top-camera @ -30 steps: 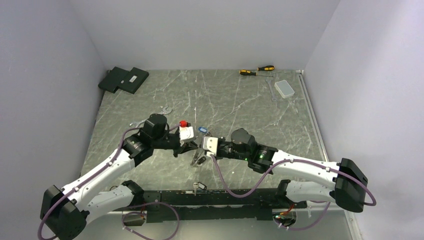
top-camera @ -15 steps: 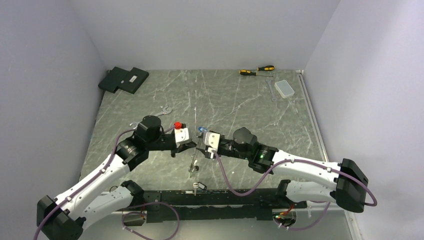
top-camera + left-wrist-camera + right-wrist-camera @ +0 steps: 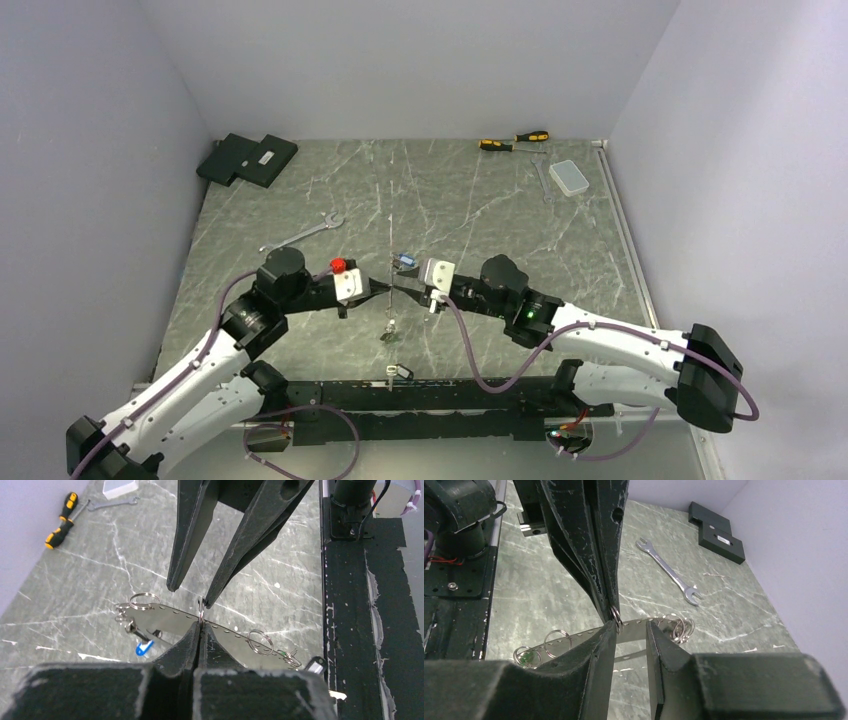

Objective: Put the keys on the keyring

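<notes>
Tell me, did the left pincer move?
Yes. The left pincer, shut on a small ring, rose a little and turned.

The keyring is hanging between the left gripper and right gripper above the table. The screwdrivers are lying at the back just right of centre, a wrench left of centre

Bright, even light; soft shadows.
</notes>
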Controlling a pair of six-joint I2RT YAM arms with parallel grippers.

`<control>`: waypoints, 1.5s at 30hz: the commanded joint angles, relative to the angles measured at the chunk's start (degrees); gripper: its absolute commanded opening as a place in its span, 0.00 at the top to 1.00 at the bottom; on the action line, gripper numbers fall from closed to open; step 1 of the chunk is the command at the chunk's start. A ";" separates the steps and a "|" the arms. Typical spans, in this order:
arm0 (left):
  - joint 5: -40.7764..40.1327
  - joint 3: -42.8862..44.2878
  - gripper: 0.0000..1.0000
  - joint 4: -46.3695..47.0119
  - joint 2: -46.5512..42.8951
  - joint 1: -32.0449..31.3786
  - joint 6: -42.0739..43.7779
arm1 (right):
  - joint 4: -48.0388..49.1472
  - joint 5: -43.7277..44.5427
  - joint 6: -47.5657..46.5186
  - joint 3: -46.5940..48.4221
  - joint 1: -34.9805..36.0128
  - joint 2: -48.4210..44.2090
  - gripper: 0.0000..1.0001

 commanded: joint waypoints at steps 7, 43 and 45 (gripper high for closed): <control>2.74 -2.04 1.00 10.13 -3.41 -0.08 -0.03 | 7.00 -3.42 3.00 -2.26 -1.59 -0.90 0.66; 1.24 1.04 0.59 -0.01 -1.00 -0.11 5.81 | -1.71 -6.66 1.00 3.27 -2.67 0.31 1.00; 1.07 0.93 0.59 0.08 -1.01 -0.07 5.81 | -4.10 -6.62 -0.19 4.25 -2.68 0.30 1.00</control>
